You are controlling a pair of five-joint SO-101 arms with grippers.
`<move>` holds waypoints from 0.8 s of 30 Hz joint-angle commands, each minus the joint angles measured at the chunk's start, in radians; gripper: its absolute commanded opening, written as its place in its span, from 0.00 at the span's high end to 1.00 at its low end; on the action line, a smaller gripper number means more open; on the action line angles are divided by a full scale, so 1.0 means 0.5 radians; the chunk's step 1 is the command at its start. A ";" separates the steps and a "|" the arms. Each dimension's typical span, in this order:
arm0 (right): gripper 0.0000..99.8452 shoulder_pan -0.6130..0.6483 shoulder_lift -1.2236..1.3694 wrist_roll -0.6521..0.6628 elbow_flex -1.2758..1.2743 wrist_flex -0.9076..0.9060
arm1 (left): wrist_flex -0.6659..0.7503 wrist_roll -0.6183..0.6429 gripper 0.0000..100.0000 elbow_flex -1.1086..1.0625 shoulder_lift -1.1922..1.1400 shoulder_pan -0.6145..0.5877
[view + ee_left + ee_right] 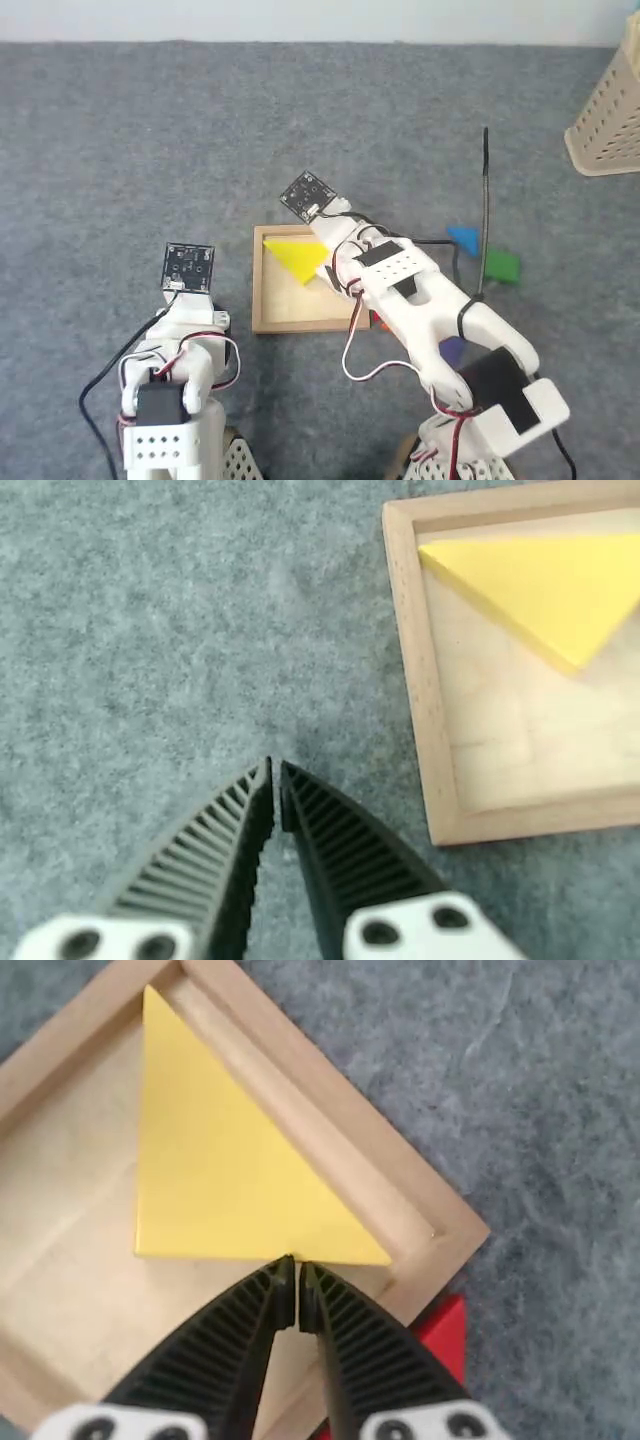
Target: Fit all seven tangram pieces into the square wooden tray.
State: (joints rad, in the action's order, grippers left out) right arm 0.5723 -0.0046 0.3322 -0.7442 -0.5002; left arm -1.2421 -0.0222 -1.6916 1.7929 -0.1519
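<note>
The square wooden tray [262, 322] lies mid-table, also seen as the tray [410, 680] and the tray [300, 1090]. A yellow triangle [292, 256] lies flat inside it, long side against the far wall; it appears as the yellow triangle [540, 580] and the yellow triangle [220, 1170]. My right gripper [296, 1266] is shut, its tips touching the triangle's edge, and hangs over the tray [325, 265]. My left gripper [276, 768] is shut over bare carpet just left of the tray [195, 300]. A red piece [440, 1332] lies outside the tray's right wall.
Loose pieces lie right of the tray: a blue one [463, 238], a green one [501, 266], and a purple one [453, 350] partly under the right arm. A black cable of the right arm rises near them. A cream basket [612, 105] stands at the far right.
</note>
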 commanded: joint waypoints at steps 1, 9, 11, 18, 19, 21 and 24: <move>0.99 -0.044 0.002 -0.025 0.064 0.041 | -0.012 0.015 0.99 0.011 0.012 -0.003; 0.99 -0.336 0.008 -0.267 0.147 0.038 | -0.012 0.015 0.99 0.011 0.012 -0.003; 0.99 -0.348 -0.008 -0.279 0.147 0.026 | -0.012 0.015 0.99 0.011 0.012 -0.003; 0.99 -0.324 -0.002 -0.267 0.144 -0.026 | -0.012 0.015 0.99 0.011 0.012 -0.003; 0.99 -0.324 -0.002 -0.267 0.144 -0.051 | -0.012 0.015 0.99 0.011 0.012 -0.003; 0.99 -0.318 0.005 -0.267 0.144 -0.091 | -0.012 0.015 0.99 0.011 0.012 -0.003; 0.99 -0.327 0.008 -0.267 0.144 -0.152 | -0.012 0.015 0.99 0.011 0.012 -0.003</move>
State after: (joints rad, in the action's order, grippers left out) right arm 0.4250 0.0153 0.2033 -0.7211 -0.5247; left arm -1.2421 -0.0222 -1.6916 1.7929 -0.1519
